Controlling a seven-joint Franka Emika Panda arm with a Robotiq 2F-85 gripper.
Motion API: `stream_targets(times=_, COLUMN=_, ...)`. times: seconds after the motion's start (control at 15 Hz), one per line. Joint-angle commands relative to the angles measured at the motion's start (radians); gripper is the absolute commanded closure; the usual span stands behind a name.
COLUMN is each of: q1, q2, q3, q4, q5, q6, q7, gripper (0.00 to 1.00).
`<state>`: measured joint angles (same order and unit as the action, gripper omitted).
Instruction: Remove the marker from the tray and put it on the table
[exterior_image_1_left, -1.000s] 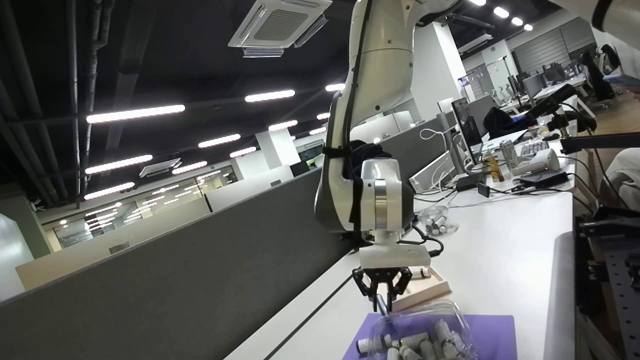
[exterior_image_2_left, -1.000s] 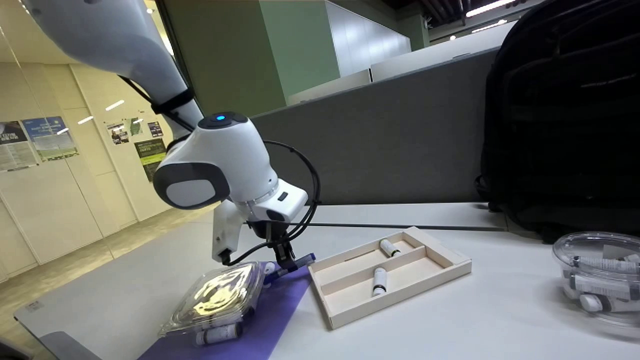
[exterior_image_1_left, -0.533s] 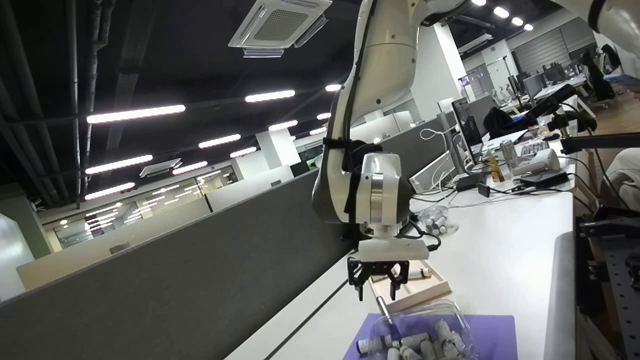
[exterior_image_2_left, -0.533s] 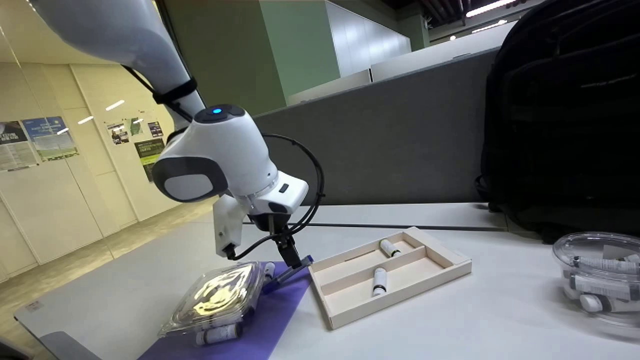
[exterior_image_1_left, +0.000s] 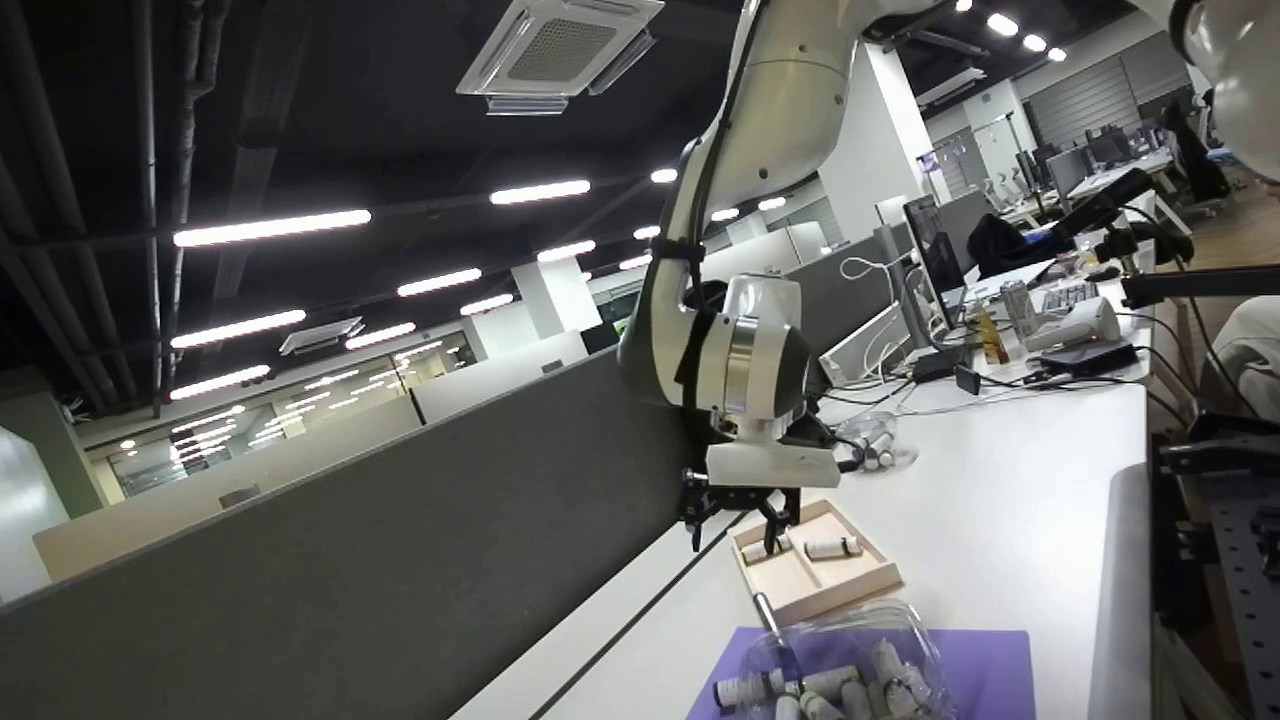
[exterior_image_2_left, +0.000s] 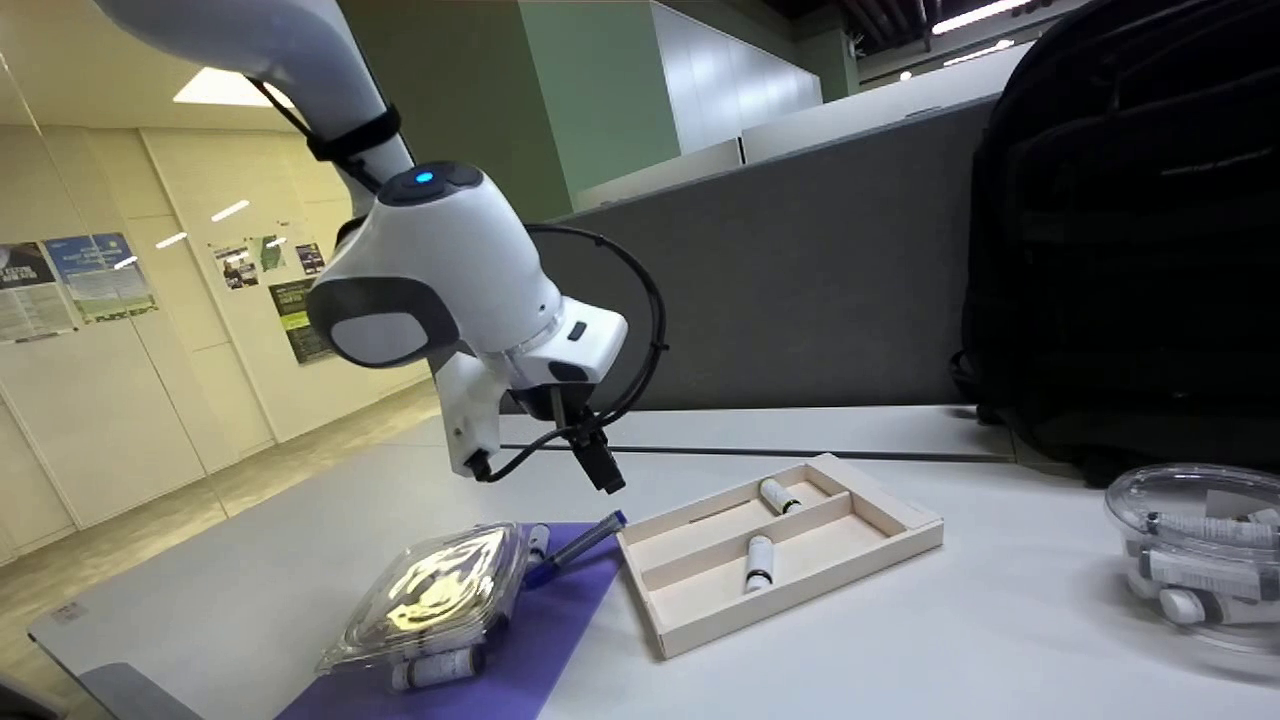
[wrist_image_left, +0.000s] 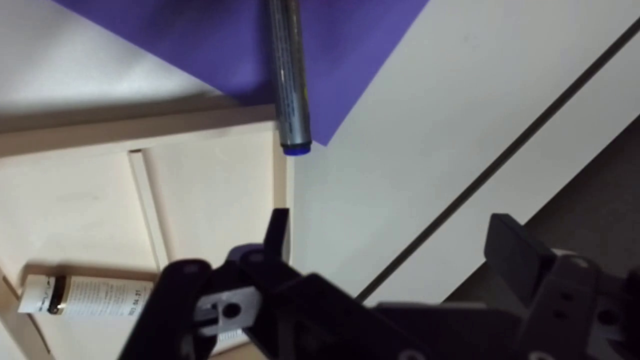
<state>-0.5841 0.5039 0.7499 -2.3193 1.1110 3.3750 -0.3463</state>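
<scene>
The marker (exterior_image_2_left: 580, 547), silver with blue ends, lies mostly over the purple mat, outside the tray. In the wrist view the marker's (wrist_image_left: 291, 80) plain blue end overlaps a corner of the wooden tray (wrist_image_left: 125, 134); whether it rests on the rim I cannot tell. Two small white bottles sit inside the tray (exterior_image_2_left: 800, 603). My gripper (exterior_image_1_left: 733, 545) hangs in the air above, apart from the marker, its fingers spread wide. Between the fingertips of the gripper (wrist_image_left: 390, 225) only the white table (wrist_image_left: 350, 200) shows. The marker's far end is cut off in the wrist view.
A clear plastic box (exterior_image_2_left: 440, 590) with several white bottles stands on the purple mat (exterior_image_2_left: 545, 650), close to the marker. A round clear tub (exterior_image_2_left: 1200, 560) and a black backpack (exterior_image_2_left: 1120, 250) stand beyond the tray. A grey partition (exterior_image_1_left: 450, 520) runs along the table's back.
My gripper has opened and let go of the marker, then risen away from it. The marker has settled down slightly at the mat's corner. The tray has not moved.
</scene>
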Motion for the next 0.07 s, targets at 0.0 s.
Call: stream_targets(times=0.0, q1=-0.135, q2=-0.002, q3=0.120, q4=-0.024, q5=-0.026, q6=0.039, q7=0.007, gripper=0.00)
